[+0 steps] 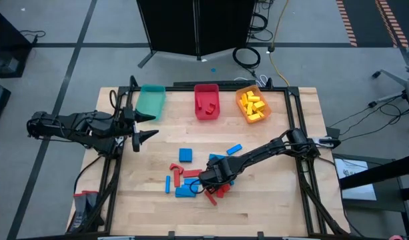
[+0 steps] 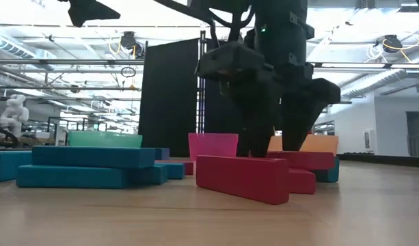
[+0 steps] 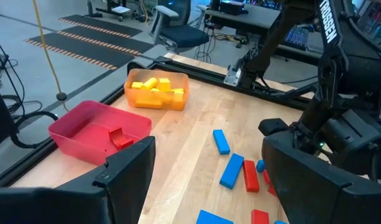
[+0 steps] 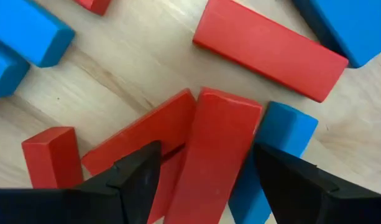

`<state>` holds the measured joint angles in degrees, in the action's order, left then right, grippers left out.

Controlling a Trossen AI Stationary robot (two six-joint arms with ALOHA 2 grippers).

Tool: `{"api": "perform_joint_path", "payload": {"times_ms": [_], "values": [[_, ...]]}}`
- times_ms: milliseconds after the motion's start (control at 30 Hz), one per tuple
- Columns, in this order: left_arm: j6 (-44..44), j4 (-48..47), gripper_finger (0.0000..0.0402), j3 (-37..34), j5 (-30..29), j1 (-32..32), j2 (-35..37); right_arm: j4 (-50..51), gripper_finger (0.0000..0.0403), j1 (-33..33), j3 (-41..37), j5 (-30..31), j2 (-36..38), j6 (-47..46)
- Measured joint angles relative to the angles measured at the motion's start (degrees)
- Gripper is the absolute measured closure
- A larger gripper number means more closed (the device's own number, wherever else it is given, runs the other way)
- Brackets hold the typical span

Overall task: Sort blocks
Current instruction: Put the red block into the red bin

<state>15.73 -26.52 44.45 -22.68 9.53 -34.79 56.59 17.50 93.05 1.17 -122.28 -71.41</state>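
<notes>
Red and blue blocks (image 1: 191,175) lie loose on the near middle of the table. Yellow blocks (image 1: 252,105) fill the orange bin, and one or two red blocks (image 1: 207,105) lie in the red bin. My right gripper (image 1: 209,180) is down over the pile, open. In the right wrist view its fingers (image 4: 137,177) stand on either side of a red bar (image 4: 218,143) that rests on other red and blue blocks. My left gripper (image 1: 153,125) hangs open at the table's left, beside the teal bin (image 1: 151,100).
Three bins stand in a row along the far edge: teal, red (image 1: 206,93) and orange (image 1: 264,100). Bare wood lies between the bins and the pile. A blue bar (image 1: 234,149) and a blue square (image 1: 185,155) lie apart from the pile. A metal frame borders the table.
</notes>
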Motion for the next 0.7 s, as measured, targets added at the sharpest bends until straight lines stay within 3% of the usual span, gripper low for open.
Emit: {"api": "perform_joint_path", "payload": {"times_ms": [200,500,700], "values": [[-0.04,-0.02,0.0100,0.00,-0.02,-0.01,-0.02,-0.27,0.0182,-0.02,-1.06,0.06,0.04,-1.60],[-0.09,-0.02,0.0100,0.00,-0.04,-0.01,0.00,-1.35,0.0288,-0.02,-1.08,0.00,0.11,0.15],[-0.07,-0.04,0.0100,0.00,-0.04,-0.01,-0.02,-1.37,0.0289,-0.02,-1.08,0.00,0.11,0.28]]}}
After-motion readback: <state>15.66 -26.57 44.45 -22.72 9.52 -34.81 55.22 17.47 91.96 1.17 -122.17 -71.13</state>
